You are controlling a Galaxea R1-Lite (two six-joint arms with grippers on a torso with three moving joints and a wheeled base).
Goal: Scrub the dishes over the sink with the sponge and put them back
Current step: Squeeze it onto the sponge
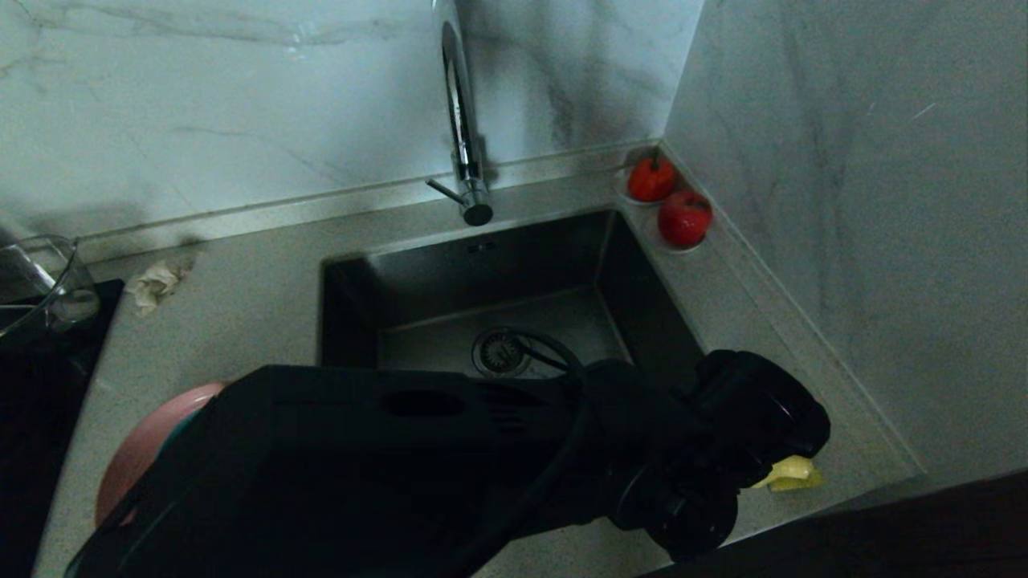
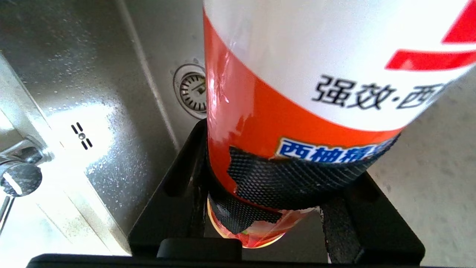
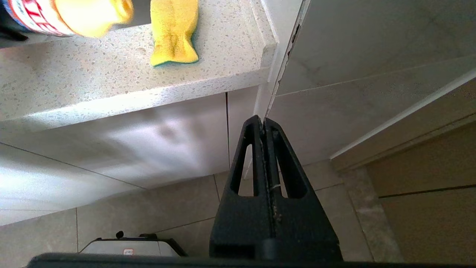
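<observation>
The left tool is pinching a bottle of dish soap near its bottom end, tipped over the sink near its front edge. The right tool hangs clear of the desk, pressed together. The yellow sponge lies on the desk's front edge. It looks soft, light and squishy, so pinch it across the middle.

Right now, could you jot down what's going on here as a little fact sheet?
left gripper: shut on an orange-and-white detergent bottle, held over the sink near its front edge
right gripper: shut, empty, parked higher than the counter, out past its front edge
sponge: yellow, lying on the countertop near its front corner
pink plate: left of the sink, mostly hidden by the arm
</observation>
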